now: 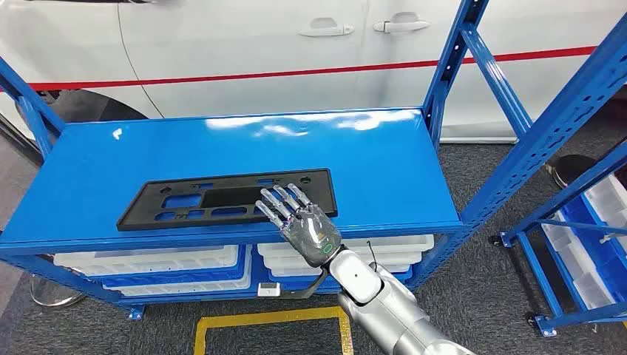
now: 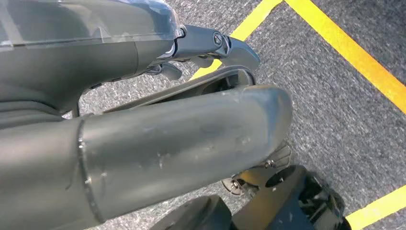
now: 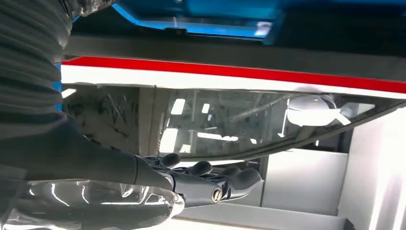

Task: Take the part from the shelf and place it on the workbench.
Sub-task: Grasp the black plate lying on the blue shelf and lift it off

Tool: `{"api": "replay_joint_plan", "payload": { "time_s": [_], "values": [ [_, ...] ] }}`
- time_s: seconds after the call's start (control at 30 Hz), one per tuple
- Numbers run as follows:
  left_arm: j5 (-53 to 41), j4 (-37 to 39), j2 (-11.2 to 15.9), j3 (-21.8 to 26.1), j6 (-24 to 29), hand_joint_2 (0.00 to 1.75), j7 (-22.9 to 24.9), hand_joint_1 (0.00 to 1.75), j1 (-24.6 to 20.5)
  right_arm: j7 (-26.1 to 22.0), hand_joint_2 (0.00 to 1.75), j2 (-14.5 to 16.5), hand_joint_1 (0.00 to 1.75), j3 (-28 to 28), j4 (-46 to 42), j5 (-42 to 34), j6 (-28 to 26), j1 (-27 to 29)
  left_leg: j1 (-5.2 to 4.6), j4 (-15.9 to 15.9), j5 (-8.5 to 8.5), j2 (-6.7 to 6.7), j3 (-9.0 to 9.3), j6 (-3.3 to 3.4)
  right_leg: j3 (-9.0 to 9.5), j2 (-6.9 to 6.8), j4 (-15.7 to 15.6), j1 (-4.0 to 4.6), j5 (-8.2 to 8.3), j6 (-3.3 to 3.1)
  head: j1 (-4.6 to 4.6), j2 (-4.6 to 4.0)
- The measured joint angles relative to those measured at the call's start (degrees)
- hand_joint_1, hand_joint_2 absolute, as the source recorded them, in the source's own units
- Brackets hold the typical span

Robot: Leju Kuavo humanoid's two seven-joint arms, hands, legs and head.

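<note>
A: Where is the part right now?

B: You have the black part (image 1: 228,198), a flat panel with cut-outs, lying flat on the top board of the blue shelf (image 1: 384,159), close to the front edge and left of the middle.

A: And my right hand?

B: Your right hand (image 1: 299,219) reaches in from below with its fingers (image 1: 284,201) spread and stretched out over the right end of the part. You grip nothing with it. The fingertips lie above the panel's near right portion; whether they touch it you cannot tell from the head view. In the right wrist view the same hand (image 3: 191,184) shows its dark fingers extended side by side, holding nothing, with the white car (image 3: 268,76) and its red stripe beyond.

A: What about the left hand?

B: Your left hand (image 2: 158,143) hangs low over grey carpet (image 2: 330,96) marked with yellow lines (image 2: 349,60). The thick grey thumb covers much of that picture, so you cannot tell whether the fingers are spread or curled.

A: Anything else near the shelf?

B: White bins (image 1: 155,262) sit on the level under the part. The white car (image 1: 251,44) stands just behind the shelf, and a second blue rack (image 1: 584,214) stands to your right.
</note>
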Motion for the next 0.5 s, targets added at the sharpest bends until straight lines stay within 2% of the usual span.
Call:
{"api": "replay_joint_plan", "payload": {
  "time_s": [0.07, 0.1, 0.17, 0.2, 0.23, 0.27, 0.33, 0.37, 0.4, 0.5],
  "values": [
    [0.0, 0.0, 0.0, 0.0, 0.0, 0.00, 0.0, 0.00, 0.0, 0.0, 1.75, 0.1, 0.00, 0.0, 0.0, 0.0, 0.0, -0.1, 0.10, 2.3, -1.20, 0.03, -1.00, -0.33, 0.40, -0.09, -0.1, -0.09, -0.15, -0.26, -0.03, 0.00],
    [0.0, 0.0, 0.0, 0.0, 0.0, 0.00, -0.1, 0.00, -0.1, 0.0, 1.75, 0.1, 0.00, 0.0, -0.1, 0.0, 0.0, -0.1, 0.26, 5.3, -2.55, 0.05, -2.45, -0.63, 0.77, -0.17, -0.2, -0.14, -0.32, -0.46, -0.05, 0.00],
    [0.0, 0.0, 0.0, 0.0, 0.0, 0.00, -0.1, 0.00, 0.0, 0.0, 1.75, 0.1, 0.00, 0.0, -0.1, 0.0, 0.0, -0.2, 0.53, 12.9, -5.19, 0.07, -6.75, -1.15, 1.26, -0.26, -0.3, -0.08, -0.84, -0.71, -0.07, 0.00],
    [0.0, 0.0, 0.0, 0.0, 0.0, 0.00, -0.1, 0.00, 0.1, 0.0, 1.75, 0.1, 0.00, 0.0, -0.1, 0.0, 0.0, -0.1, 0.62, 15.4, -5.45, 0.07, -8.49, -1.28, 1.54, -0.23, -0.2, -0.04, -1.13, -0.73, -0.07, 0.00],
    [0.0, 0.0, 0.0, 0.0, 0.0, 0.00, -0.1, 0.00, 0.2, 0.0, 1.75, 0.1, 0.00, 0.0, -0.1, 0.0, 0.0, 0.0, 0.67, 15.9, -4.62, 0.07, -9.29, -1.30, 1.89, -0.18, -0.2, -0.03, -1.45, -0.71, -0.07, 0.00],
    [0.0, 0.0, 0.0, 0.0, 0.0, 0.00, -0.1, 0.00, 0.3, 0.0, 1.75, 0.1, 0.00, 0.0, -0.1, 0.0, 0.0, 0.0, 0.67, 14.1, -2.66, 0.07, -8.88, -1.19, 2.36, -0.13, -0.2, -0.03, -1.80, -0.65, -0.08, 0.00],
    [0.1, 0.0, 0.0, 0.0, 0.0, 0.00, -0.2, 0.00, 0.3, 0.0, 1.75, 0.1, 0.00, 0.0, -0.1, 0.0, 0.0, 0.0, 0.59, 6.6, 2.04, 0.10, -5.78, -0.75, 3.28, -0.10, -0.3, -0.02, -2.53, -0.42, -0.07, 0.00],
    [0.1, 0.0, 0.0, 0.0, 0.0, 0.00, -0.2, 0.00, 0.2, 0.0, 1.75, 0.1, 0.00, 0.0, -0.1, 0.0, 0.0, -0.1, 0.43, 3.4, 3.49, 0.13, -4.48, -0.49, 3.41, -0.11, -0.4, -0.05, -2.76, -0.23, -0.07, 0.00],
    [0.2, 0.0, 0.0, 0.0, 0.0, 0.00, -0.2, 0.00, 0.1, 0.0, 1.75, 0.1, 0.00, 0.0, -0.1, 0.0, 0.0, -0.1, 0.21, 1.1, 4.08, 0.13, -3.77, -0.21, 3.28, -0.08, -0.5, -0.03, -2.83, 0.02, -0.07, 0.00],
    [0.3, 0.0, 0.0, 0.0, 0.1, 0.00, -0.2, 0.00, 0.1, 0.0, 1.75, 0.2, 0.00, 0.0, -0.3, 0.1, 0.0, -0.2, -0.12, -0.9, 4.08, 0.04, -3.57, 0.61, 2.85, 0.01, -0.9, -0.01, -2.71, 0.95, -0.10, 0.00]
  ]
}}
